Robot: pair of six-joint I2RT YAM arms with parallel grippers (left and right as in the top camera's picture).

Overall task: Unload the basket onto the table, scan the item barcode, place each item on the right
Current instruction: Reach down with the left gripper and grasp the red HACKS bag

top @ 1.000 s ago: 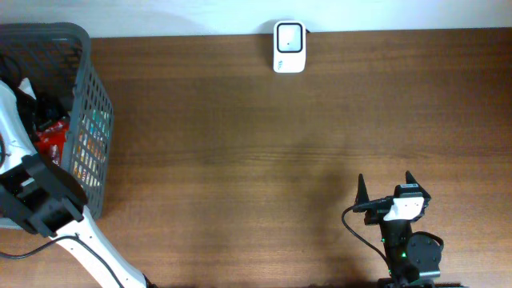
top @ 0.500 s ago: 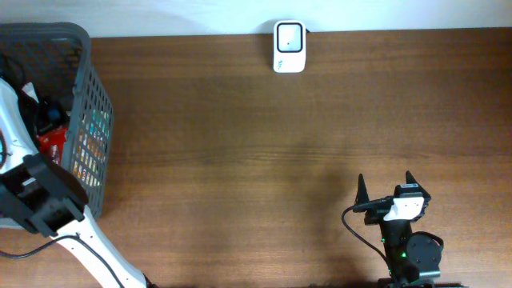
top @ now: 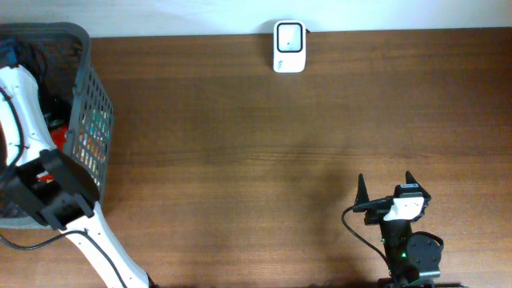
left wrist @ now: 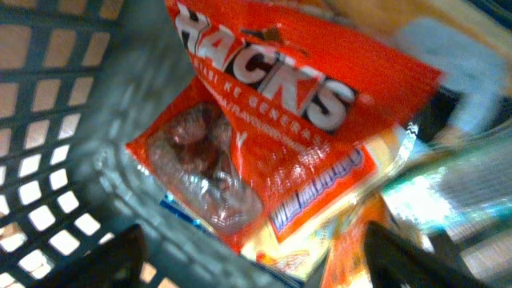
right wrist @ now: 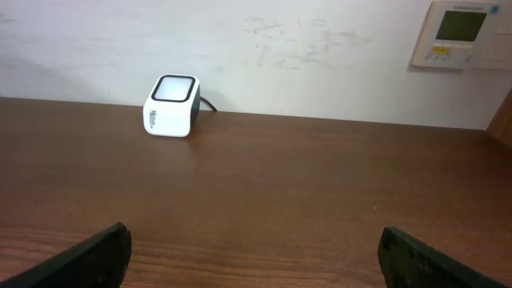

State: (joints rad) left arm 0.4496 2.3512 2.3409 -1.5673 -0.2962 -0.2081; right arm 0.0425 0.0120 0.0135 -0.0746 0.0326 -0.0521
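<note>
A red HACKS candy bag (left wrist: 264,120) lies on top of other packets inside the grey mesh basket (top: 84,96). A yellow and orange packet (left wrist: 320,216) lies under it. My left gripper (left wrist: 260,264) hangs open just over the bag's lower end, its dark fingers (left wrist: 120,260) wide apart and holding nothing. In the overhead view the left arm reaches into the basket and its jaws are hidden there. The white barcode scanner (top: 289,46) (right wrist: 171,106) stands at the table's far edge. My right gripper (top: 386,188) (right wrist: 256,256) is open and empty near the front right.
The basket's mesh wall (left wrist: 48,160) rises close on the right of my left gripper. A wall panel (right wrist: 460,32) hangs behind the table at the right. A brown wooden table top (top: 240,160) lies between basket and scanner.
The left arm has turned a little in the basket and its jaws have opened wider. The right arm has not moved.
</note>
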